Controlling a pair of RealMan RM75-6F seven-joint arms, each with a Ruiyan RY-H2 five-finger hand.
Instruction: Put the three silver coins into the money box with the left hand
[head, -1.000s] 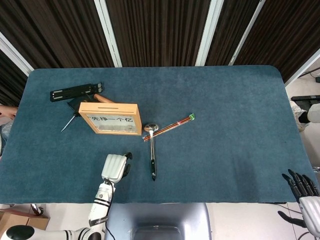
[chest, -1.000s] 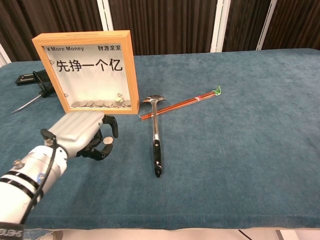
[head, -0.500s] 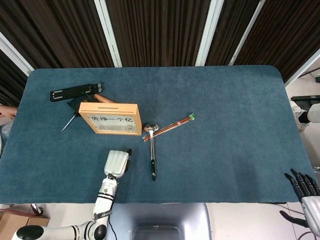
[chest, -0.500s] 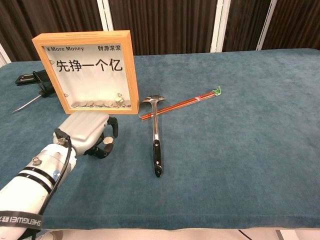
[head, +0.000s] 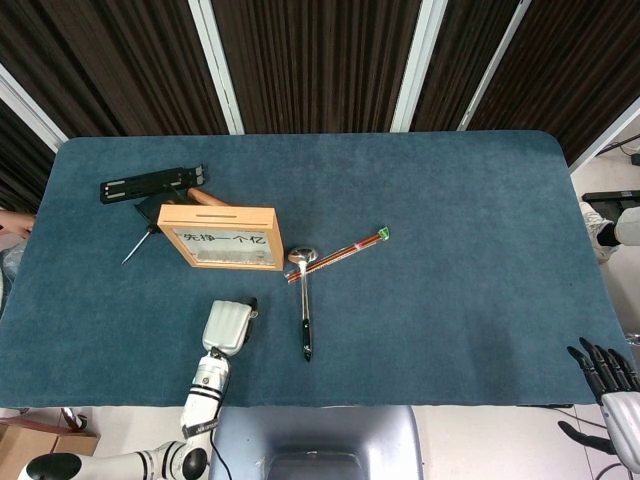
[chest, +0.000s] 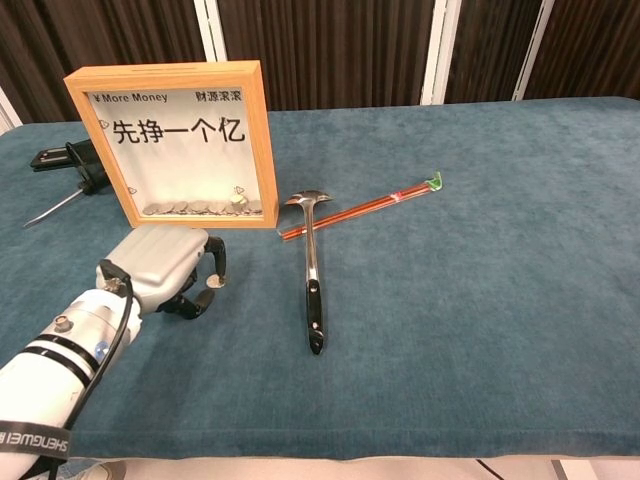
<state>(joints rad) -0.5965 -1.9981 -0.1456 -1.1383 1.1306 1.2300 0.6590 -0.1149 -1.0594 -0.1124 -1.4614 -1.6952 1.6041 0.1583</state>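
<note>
A robot hand pinches a coin in front of a money box on a blue table.

The blue table (head: 450, 200) is the biggest thing, with dark curtains behind it. The wooden money box (chest: 177, 142) stands on the left side, and a row of coins lies at the bottom behind its clear front. The left hand (chest: 168, 268) is low over the cloth just in front of the box, palm down, fingers curled, with a silver coin (chest: 216, 281) pinched at its fingertips. The right hand (head: 606, 374) hangs past the near right edge, fingers apart and holding nothing. A long spoon (chest: 313, 285) lies right of the box, crossing thin red chopsticks (chest: 360, 209). A black tool (head: 152, 184) lies behind the box.
</note>
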